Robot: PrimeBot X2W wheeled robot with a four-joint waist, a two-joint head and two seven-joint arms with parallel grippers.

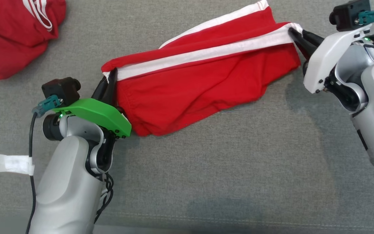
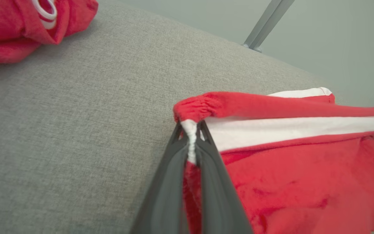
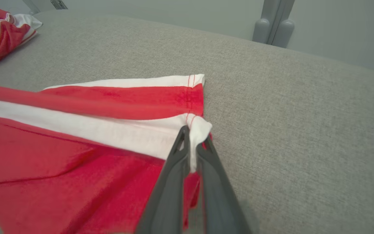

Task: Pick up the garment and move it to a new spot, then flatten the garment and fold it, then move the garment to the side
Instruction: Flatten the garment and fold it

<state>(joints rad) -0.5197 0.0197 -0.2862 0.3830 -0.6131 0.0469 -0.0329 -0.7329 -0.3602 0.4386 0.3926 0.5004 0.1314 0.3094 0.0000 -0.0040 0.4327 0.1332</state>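
Red garment w/ white side stripes, pulled taut btwn two grippers at mid-bench, lower folds sagging onto the grey fabric bench. At the gathered waistband end, the left gripper is clenched on the white stripe; the right gripper pinches the stripe's hemmed corner, red stitching visible. A 2nd red-and-white garment lies crumpled far left, well apart.
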